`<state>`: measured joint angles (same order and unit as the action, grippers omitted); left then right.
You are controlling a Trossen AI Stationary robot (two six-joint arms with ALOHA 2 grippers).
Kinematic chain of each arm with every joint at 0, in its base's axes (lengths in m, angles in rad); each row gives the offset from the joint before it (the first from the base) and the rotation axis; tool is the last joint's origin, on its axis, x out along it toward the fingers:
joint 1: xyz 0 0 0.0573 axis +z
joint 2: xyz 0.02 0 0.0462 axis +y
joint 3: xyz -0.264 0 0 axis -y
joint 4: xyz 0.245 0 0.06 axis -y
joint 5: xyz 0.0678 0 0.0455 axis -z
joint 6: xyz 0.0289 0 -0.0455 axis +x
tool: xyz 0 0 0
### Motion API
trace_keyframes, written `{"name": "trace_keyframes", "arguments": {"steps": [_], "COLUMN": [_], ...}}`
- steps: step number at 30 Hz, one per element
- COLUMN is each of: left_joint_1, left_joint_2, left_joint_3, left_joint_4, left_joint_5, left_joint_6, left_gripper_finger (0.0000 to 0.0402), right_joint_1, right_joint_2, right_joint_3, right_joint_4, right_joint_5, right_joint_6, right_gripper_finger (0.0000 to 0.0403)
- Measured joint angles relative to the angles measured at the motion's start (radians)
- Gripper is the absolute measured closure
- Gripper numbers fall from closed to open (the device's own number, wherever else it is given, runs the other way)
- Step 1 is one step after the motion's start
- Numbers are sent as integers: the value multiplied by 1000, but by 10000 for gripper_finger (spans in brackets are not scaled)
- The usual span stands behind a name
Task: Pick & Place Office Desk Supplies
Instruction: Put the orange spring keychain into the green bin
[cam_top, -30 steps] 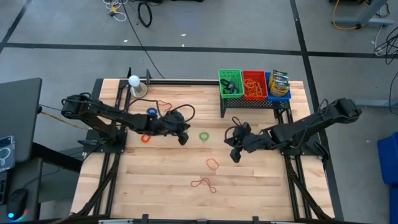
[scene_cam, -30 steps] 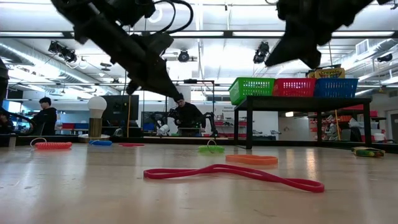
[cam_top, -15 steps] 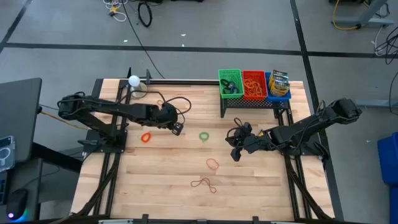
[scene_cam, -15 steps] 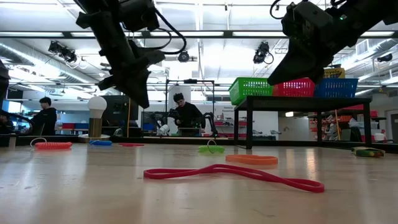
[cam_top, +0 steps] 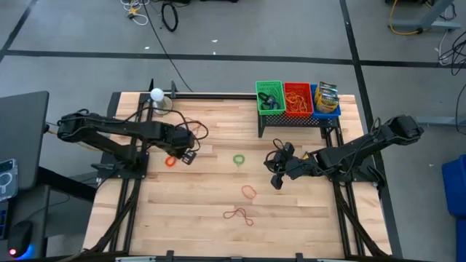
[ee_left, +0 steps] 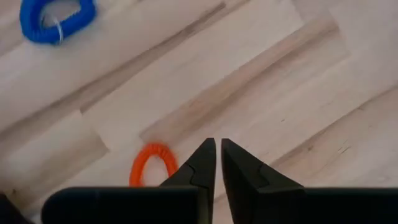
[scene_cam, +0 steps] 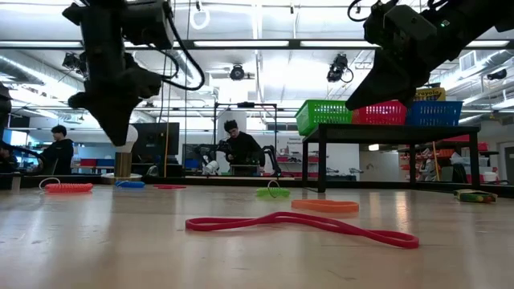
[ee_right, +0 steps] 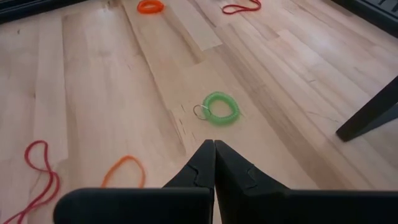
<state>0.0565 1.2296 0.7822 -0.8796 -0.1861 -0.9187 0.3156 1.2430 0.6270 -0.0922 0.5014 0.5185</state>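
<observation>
Hovering over the table's left half, the left gripper [cam_top: 188, 157] sits just beside the orange ring [cam_top: 170, 161]. Its fingers are parted only a crack and hold nothing. Likely lining up to grab that ring, which lies flat on the wood and free to pick. A blue ring [ee_left: 56, 18] lies a little farther toward the far edge.

The right gripper [cam_top: 275, 182] hangs mid-table, clenched and empty, probably waiting. A green ring [cam_top: 239, 159] lies between the two grippers. An orange band [cam_top: 249, 191] and a red band [cam_top: 238, 215] lie closer to the near edge, both loose.

Three baskets stand on a black rack [cam_top: 291, 120] at the far right corner:
- The green basket [cam_top: 258, 98] holds dark and green items, too small to tell apart.
- The red basket [cam_top: 287, 89] holds a tangle of orange-red bands.
- The blue basket [cam_top: 328, 111] holds the crayon box [cam_top: 328, 94], standing up.

So sorting looks colour-matched and partly done.
</observation>
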Motion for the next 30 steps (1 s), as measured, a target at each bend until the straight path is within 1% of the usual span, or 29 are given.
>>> {"name": "trace_keyframes", "arguments": {"steps": [3, 6, 9, 12, 17, 20, 24, 28, 30], "left_joint_1": [-7, -7, -12, -25, -33, -32, -31, -31, -31], "left_joint_2": [7, 7, -14, -30, -23, -19, -18, -19, -22], "left_joint_3": [-20, -79, -149, -195, -257, -285, -300, -315, -315], "left_joint_4": [5, 16, 16, 47, 124, 136, 177, 214, 258], "left_joint_5": [27, 86, 110, 114, 108, 75, 63, 60, 60], "left_joint_6": [-21, -36, -69, -90, -88, -103, -104, -73, 0], "left_gripper_finger": [346, 321, 303, 298, 297, 298, 313, 359, 383], "right_joint_1": [-6, -12, -12, -12, -12, -12, -15, -26, -33], "right_joint_2": [0, 0, 0, 0, 0, 0, 0, 0, 0], "right_joint_3": [0, 0, 0, 0, 0, 0, 0, 0, 0], "right_joint_4": [0, 0, 0, 0, 3, 9, 27, 30, 30], "right_joint_5": [0, 0, 0, 0, 0, 0, 0, -4, -13], "right_joint_6": [-2, -7, -9, -8, -8, -7, 0, 16, 20], "right_gripper_finger": [398, 398, 398, 398, 398, 398, 398, 398, 398]}}
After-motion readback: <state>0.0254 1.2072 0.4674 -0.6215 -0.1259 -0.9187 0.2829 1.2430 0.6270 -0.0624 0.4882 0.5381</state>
